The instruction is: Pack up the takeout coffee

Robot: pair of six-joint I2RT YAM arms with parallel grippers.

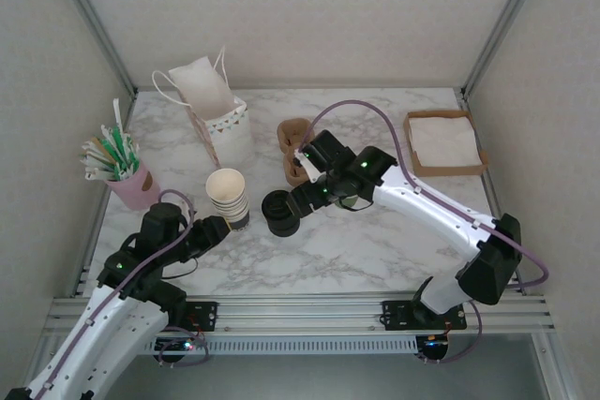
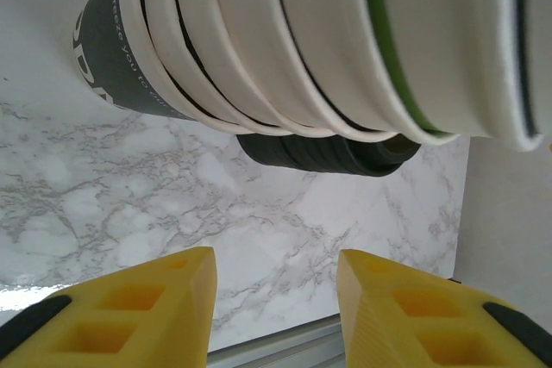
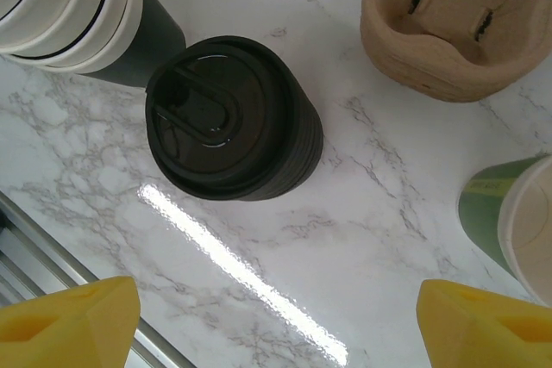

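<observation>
Both grippers are empty: my left gripper (image 2: 274,269) is partly spread before the cream cup stack (image 2: 328,40), and my right gripper (image 3: 276,299) is spread wide above the black lid stack (image 3: 228,122). The takeout coffee (image 3: 504,213) sits near those lids on the grey-veined marble tabletop (image 1: 375,241), boxed in by pale walls (image 1: 281,7).

Your marble table (image 1: 356,241) is carrying a cup stack (image 1: 228,196) beside black lids (image 1: 279,213), a pulp carrier (image 1: 293,136), a green cup (image 3: 500,213), and a paper bag (image 1: 208,98) far left.
</observation>
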